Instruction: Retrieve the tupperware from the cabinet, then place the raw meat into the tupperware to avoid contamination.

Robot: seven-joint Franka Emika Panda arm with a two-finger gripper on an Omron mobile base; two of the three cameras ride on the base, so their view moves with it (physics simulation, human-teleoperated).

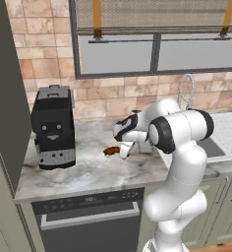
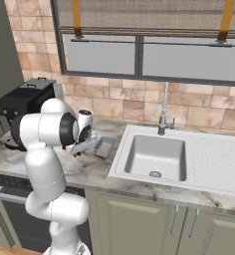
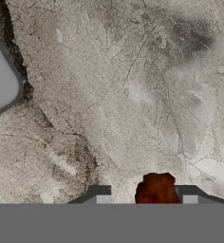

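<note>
The claw (image 3: pixel 144 197) stands partly open astride the raw meat (image 3: pixel 155 189) on the marble table (image 3: pixel 133 95); no firm grip shows. The tupperware (image 2: pixel 103 146) lies near the sink (image 2: pixel 157 158).

Raw meat (image 3: pixel 155 189) between claw (image 3: pixel 144 199) tips, on counter (image 3: pixel 133 95).
</note>
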